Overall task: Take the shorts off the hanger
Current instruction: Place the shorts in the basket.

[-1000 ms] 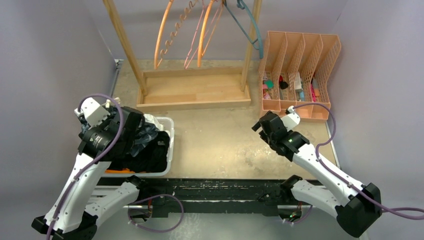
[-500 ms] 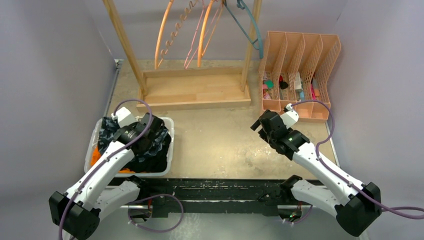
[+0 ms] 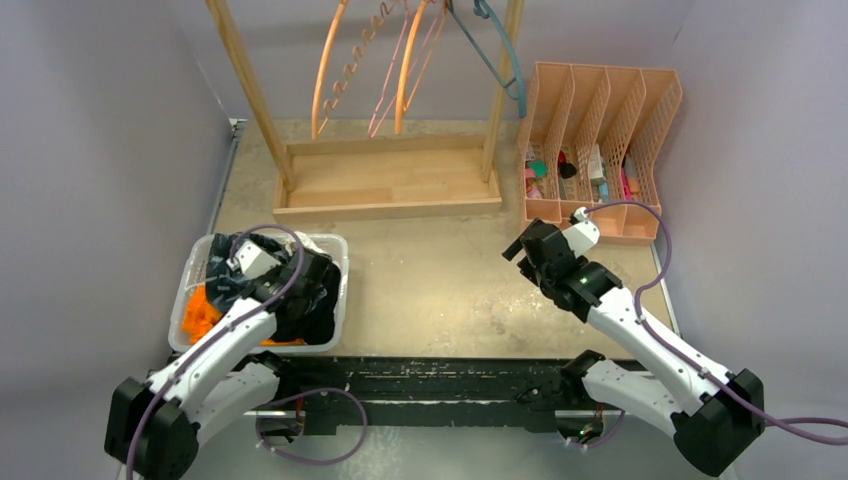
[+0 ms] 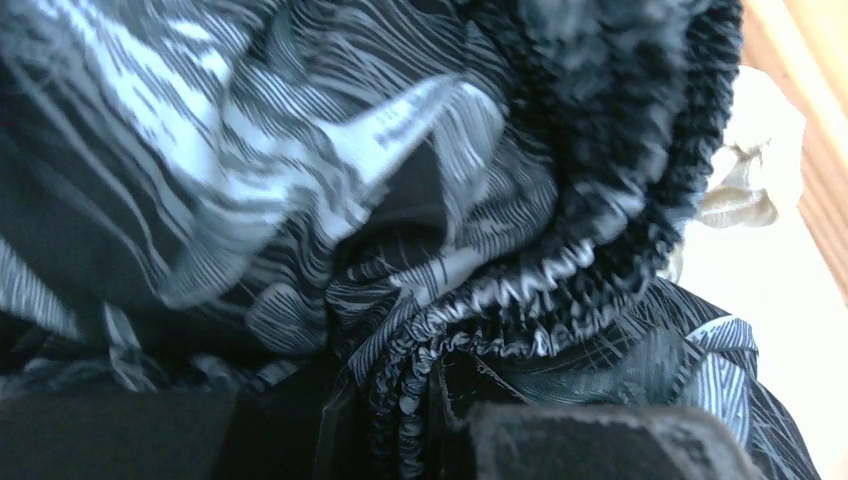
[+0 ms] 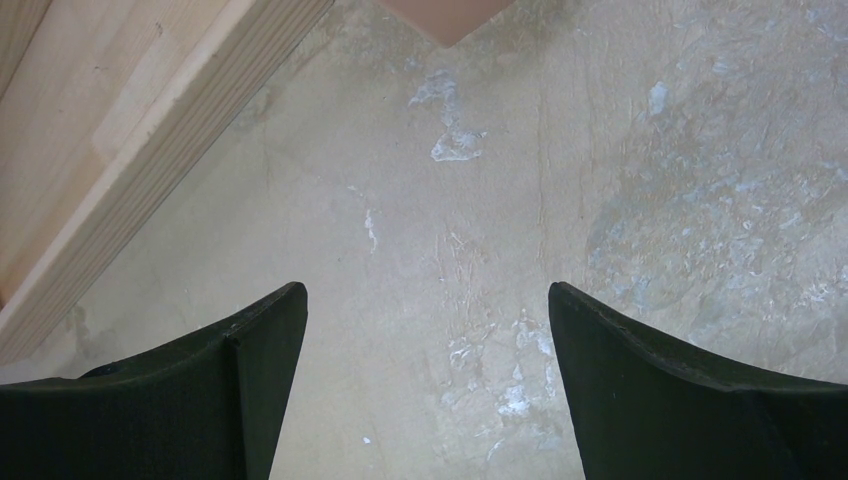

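Note:
The camo-patterned shorts (image 3: 222,262) lie in the white bin (image 3: 341,262) at the left, with the orange shorts (image 3: 200,312), the black shorts (image 3: 312,318) and a bit of the white shorts (image 3: 306,241). My left gripper (image 3: 290,285) is down in the bin. In the left wrist view the camo shorts' (image 4: 330,170) elastic waistband runs between its dark fingers (image 4: 600,445), and the gripper (image 4: 400,440) looks shut on it. White fabric (image 4: 742,185) shows at the right. My right gripper (image 3: 520,250) is open and empty over bare table (image 5: 425,300). The hangers (image 3: 330,70) hang bare.
The wooden rack's base (image 3: 385,182) stands at the back centre, with orange, pink and teal hangers (image 3: 500,60) on it. A peach slotted organizer (image 3: 600,140) with small items stands at the back right. The rack's edge (image 5: 130,130) lies left of my right gripper.
My left arm has swung down and lowered into the bin with the camo shorts, uncovering the orange shorts at the bin's left. The right arm has barely moved.

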